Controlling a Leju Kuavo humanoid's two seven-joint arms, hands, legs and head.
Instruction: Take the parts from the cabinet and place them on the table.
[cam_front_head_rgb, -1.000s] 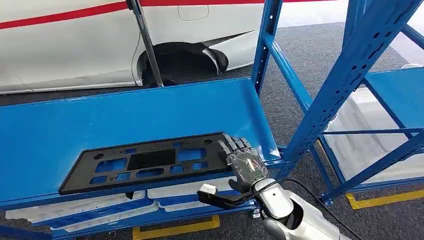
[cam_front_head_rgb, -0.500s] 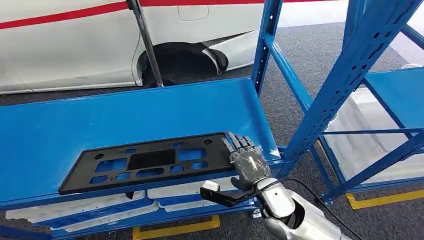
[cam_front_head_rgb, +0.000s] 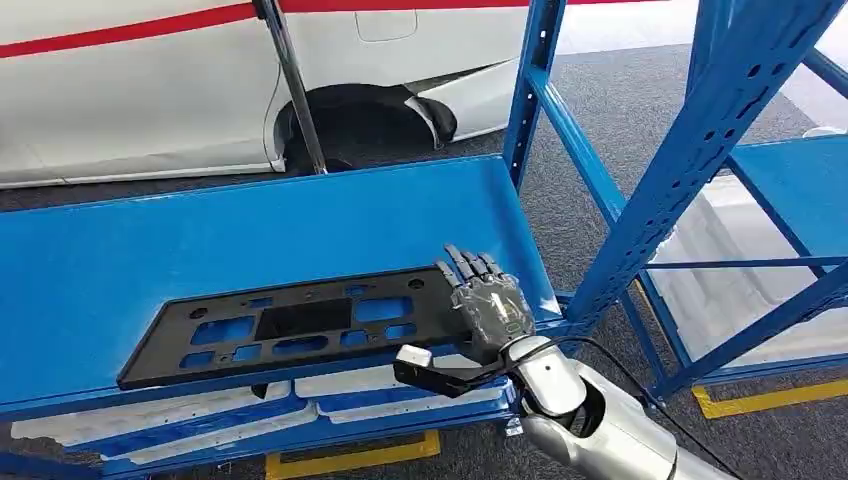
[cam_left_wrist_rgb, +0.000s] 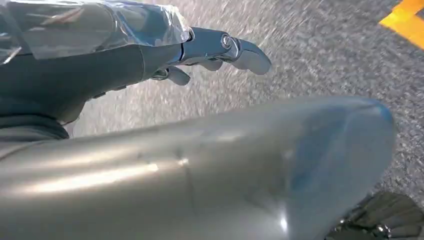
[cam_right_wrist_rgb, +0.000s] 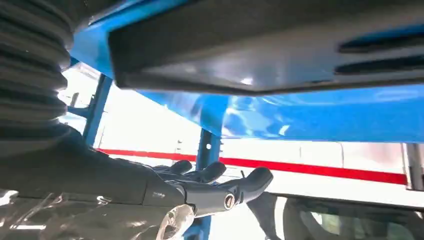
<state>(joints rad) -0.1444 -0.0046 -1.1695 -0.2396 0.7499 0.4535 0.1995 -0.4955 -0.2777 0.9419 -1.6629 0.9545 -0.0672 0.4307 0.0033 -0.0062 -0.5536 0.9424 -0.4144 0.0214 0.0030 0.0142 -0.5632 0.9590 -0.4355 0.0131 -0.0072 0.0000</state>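
A long black plastic plate with several cut-outs lies flat near the front edge of the blue cabinet shelf. My right hand is at the plate's right end, fingers stretched out and spread over its corner, holding nothing. In the right wrist view the plate's dark edge runs close past the right hand, whose fingers are extended with nothing between them. My left hand hangs over grey carpet, fingers loosely extended and holding nothing.
White moulded parts lie on the lower shelf under the plate. A slanted blue upright stands just right of my right arm. Another blue rack shelf is further right. A white car body stands behind the cabinet.
My right hand has risen slightly and drawn a little to the left over the plate's right end. The plate has not moved.
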